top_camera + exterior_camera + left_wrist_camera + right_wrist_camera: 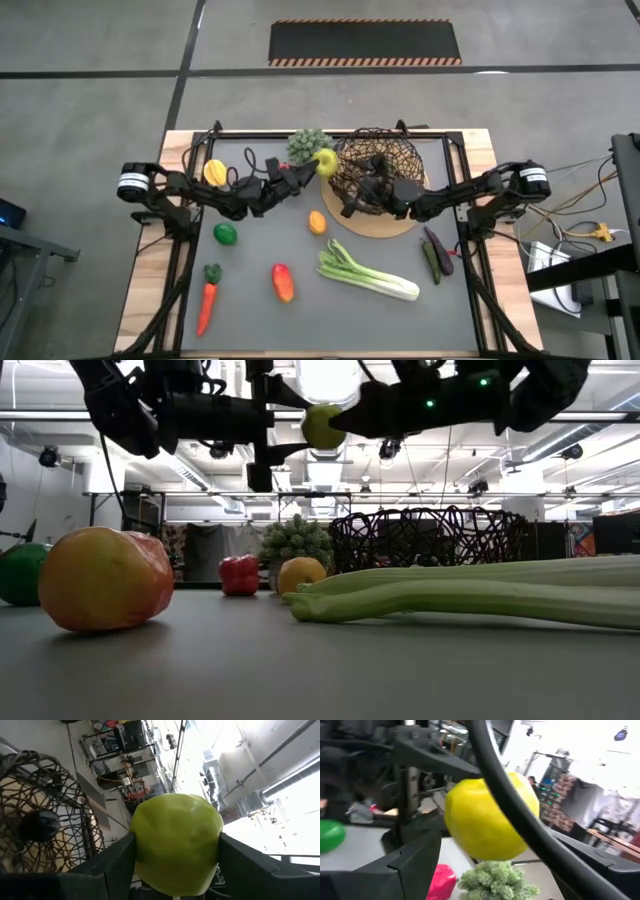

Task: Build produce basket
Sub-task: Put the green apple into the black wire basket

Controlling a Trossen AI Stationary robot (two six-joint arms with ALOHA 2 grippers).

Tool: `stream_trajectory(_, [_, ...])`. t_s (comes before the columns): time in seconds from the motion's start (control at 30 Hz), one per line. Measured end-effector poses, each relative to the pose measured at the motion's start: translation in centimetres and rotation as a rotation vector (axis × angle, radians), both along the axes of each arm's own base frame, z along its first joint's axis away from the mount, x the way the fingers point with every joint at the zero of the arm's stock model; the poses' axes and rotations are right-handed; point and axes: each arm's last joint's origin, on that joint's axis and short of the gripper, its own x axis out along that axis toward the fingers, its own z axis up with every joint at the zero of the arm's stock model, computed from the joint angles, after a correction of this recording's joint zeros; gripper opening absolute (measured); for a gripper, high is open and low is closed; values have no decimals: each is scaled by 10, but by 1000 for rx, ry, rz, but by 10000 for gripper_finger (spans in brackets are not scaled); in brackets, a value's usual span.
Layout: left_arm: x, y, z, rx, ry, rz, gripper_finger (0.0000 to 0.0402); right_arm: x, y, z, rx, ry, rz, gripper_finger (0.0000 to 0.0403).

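The left gripper [322, 166] pinched a smooth, round yellow-green toy apple [326, 162] across its widest girth, just short of the dark wire-mesh basket [378, 150]; it looked light, rigid, slippery.

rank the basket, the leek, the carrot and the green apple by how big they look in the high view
1. basket, widest by far
2. leek
3. carrot, thinner and shorter than the leek
4. green apple, smallest, held in the left claw beside the basket's rim; being lifted toward the camera, it may look slightly bigger.
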Motion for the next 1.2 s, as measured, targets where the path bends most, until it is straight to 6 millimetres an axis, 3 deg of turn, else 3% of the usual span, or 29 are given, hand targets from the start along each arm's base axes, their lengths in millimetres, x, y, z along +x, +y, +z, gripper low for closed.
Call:
stream_trajectory(0.37, [1,0,1,16,7,-7,231,14,-2,2,-13,-9,-36,318])
stream_trajectory(0.73, [1,0,1,36,19,-5,231,13,-2,2,-7,-10,-43,218])
stream_trajectory(1.07, [1,0,1,74,42,-1,232,13,-2,2,-9,-7,-46,212])
stream_trajectory(1.2, [1,-1,1,89,50,-2,251,13,-2,2,-4,-10,-46,212])
